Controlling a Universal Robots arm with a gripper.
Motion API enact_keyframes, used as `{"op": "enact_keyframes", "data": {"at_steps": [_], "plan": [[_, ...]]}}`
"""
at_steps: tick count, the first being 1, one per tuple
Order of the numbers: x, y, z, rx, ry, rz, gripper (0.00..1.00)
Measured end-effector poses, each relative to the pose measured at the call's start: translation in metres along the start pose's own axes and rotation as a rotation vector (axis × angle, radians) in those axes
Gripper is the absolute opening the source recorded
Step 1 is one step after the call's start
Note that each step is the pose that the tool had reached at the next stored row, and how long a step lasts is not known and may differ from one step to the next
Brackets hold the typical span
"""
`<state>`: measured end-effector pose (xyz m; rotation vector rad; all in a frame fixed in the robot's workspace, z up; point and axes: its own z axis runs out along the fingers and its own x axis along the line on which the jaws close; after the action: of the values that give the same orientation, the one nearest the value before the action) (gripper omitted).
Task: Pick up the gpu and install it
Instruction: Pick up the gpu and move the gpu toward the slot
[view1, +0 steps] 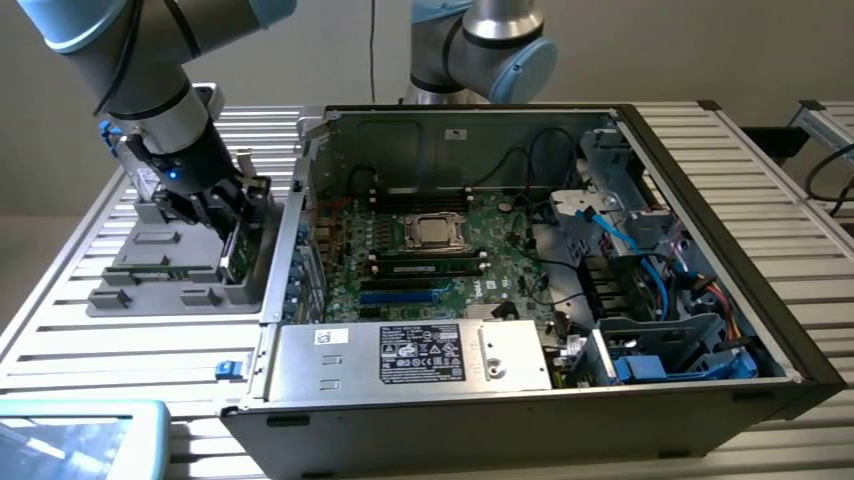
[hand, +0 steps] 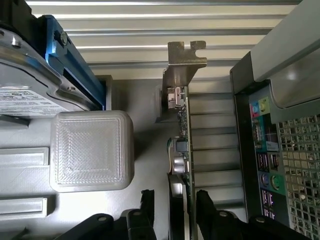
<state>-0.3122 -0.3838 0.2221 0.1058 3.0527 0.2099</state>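
I see my arm (view1: 140, 95) come in from the upper left of the exterior view. It bends down and leans toward the middle. Its wrist points almost straight down over the grey tray (view1: 140, 272), which sits on the slatted table (view1: 80, 335) at the exterior view's left.

The gripper (view1: 220, 222) hangs low over the tray's right edge. The gpu (view1: 232, 258) is there. It stands up on its thin edge in a slot of the tray, just beside the left wall of the computer case (view1: 283, 265).

In the wrist view the gripper (hand: 175, 192) is part way open. One black finger (hand: 148, 207) is on each side of the gpu (hand: 181, 150), with the card in the gap between them. I see a little space on one side, so the claw is not squeezing it.

The card is seen edge-on, so it looks like a thin strip. Its long side runs along the case wall. Its silver bracket (hand: 184, 62) is at the end away from the fingers.

A silver hard drive (hand: 30, 95) and a grey square block (hand: 90, 150) sit on the far side of the tray from the case.

To the right in the exterior view, the case lies open with its green board (view1: 427, 262) facing up. A second arm (view1: 481, 50) stands behind it at the top middle.
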Motion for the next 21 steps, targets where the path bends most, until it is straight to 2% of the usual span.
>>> {"op": "enact_keyframes", "data": {"at_steps": [1,2,4,14,21], "plan": [[0.000,0.0000,0.0000,0.0000,0.0001,-0.001,0.37],[0.000,0.0000,0.0000,0.0000,0.0001,-0.001,0.37],[0.000,0.0000,0.0000,-0.0001,0.0004,-0.002,0.29],[0.000,-0.0001,-0.0010,0.0001,0.0000,-0.002,0.29],[-0.001,0.0019,-0.0155,0.0002,0.0002,-0.002,0.29]]}}
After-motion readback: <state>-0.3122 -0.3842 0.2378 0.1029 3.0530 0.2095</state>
